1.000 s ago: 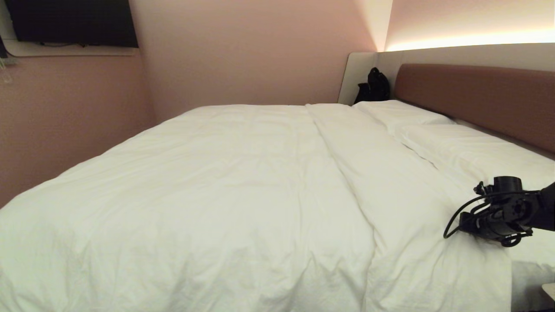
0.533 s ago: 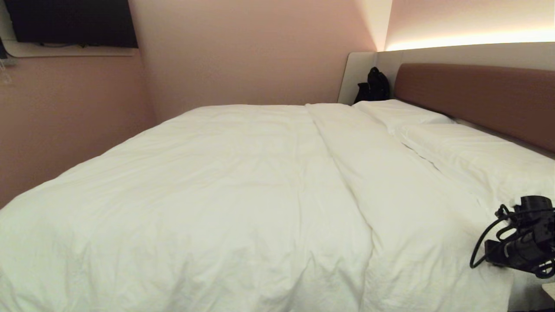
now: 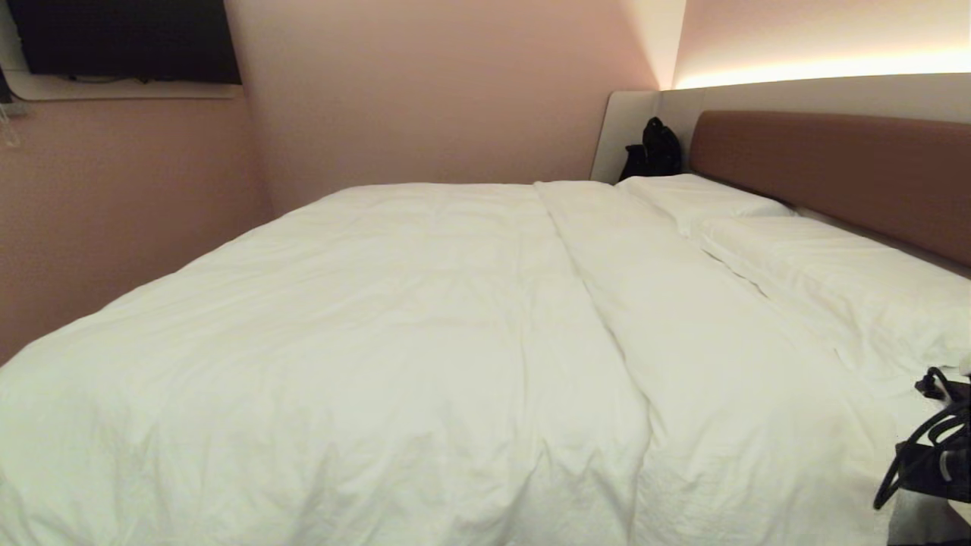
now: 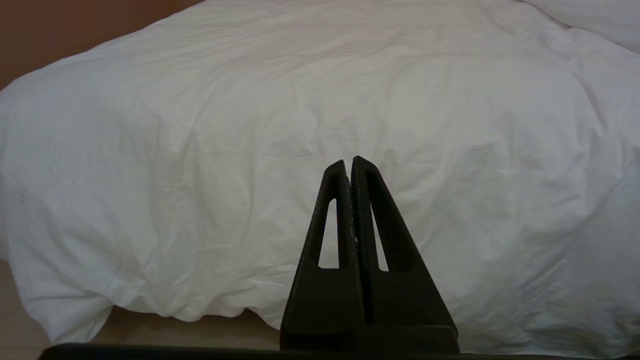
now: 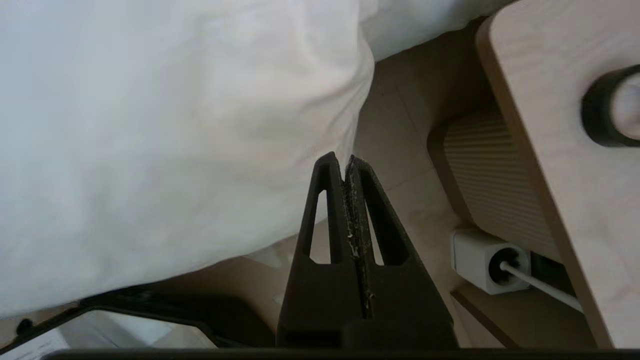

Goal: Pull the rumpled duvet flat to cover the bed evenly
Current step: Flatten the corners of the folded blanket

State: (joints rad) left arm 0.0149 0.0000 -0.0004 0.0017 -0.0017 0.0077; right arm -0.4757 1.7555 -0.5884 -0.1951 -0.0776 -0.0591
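The duvet point(image 3: 364, 341) lies spread over the bed point(image 3: 827, 178), reaching from the foot up to a long fold line just short of the two pillows point(image 3: 796, 265), with only shallow wrinkles across its top and its near edge hanging over the side toward the floor. It looks thick, puffy and soft, so it should be light for its bulk, limp rather than stiff, and likely to bunch where pinched instead of sliding as one sheet. A hem or corner would probably make the best hold, since the padded middle offers nothing to clamp. The right gripper point(image 5: 346, 160) hangs beside the duvet's overhanging corner, fingers pressed together on nothing, near a nightstand point(image 5: 565, 165). The left gripper point(image 4: 350, 162) points at the draped near edge, fingers likewise together and empty.
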